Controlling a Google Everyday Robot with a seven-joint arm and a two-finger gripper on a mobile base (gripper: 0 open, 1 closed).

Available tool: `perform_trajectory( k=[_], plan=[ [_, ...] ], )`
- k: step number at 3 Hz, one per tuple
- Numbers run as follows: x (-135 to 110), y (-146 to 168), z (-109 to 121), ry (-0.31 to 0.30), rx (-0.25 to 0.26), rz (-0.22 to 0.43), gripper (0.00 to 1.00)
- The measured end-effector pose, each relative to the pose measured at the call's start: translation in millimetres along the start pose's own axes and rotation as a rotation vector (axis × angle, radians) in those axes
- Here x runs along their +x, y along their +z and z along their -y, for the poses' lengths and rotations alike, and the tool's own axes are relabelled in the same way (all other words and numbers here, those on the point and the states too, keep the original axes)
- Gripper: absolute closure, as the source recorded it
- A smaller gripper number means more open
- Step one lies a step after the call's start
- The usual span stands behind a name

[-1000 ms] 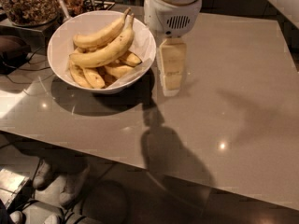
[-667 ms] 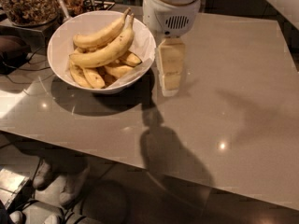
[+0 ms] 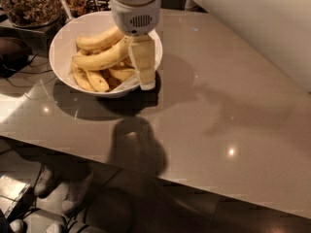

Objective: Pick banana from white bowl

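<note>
The white bowl (image 3: 59, 41) stands at the back left of the grey table and holds several yellow bananas on a paper liner. The banana (image 3: 99, 59), long, thick and curved, lies across the middle of the pile. A slimmer long banana (image 3: 99, 39) lies behind it, and shorter ones (image 3: 97, 80) lie in front. My gripper (image 3: 147, 81) hangs from its white wrist (image 3: 134, 8) over the bowl's right rim, just right of the banana's right end. It hides that end and part of the rim.
A glass jar of brown granola (image 3: 29, 4) stands behind the bowl at the far left. Dark cables (image 3: 19, 72) lie on the table top to the left. The table's front edge (image 3: 160, 178) runs across, with the floor below. Part of my white arm (image 3: 262, 23) is at the right.
My gripper has moved left, from beside the bowl on the table to over the bowl's right rim, close to the banana's end. The bananas have not moved.
</note>
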State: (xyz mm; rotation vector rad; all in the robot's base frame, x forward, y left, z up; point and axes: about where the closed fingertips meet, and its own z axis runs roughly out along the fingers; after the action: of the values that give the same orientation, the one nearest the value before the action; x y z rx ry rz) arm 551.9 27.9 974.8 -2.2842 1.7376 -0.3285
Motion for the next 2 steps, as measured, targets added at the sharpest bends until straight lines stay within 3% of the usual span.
perform_trajectory(
  k=[2],
  plan=[
    [-29,15,25,-0.057,0.005,-0.021,0.0]
  ],
)
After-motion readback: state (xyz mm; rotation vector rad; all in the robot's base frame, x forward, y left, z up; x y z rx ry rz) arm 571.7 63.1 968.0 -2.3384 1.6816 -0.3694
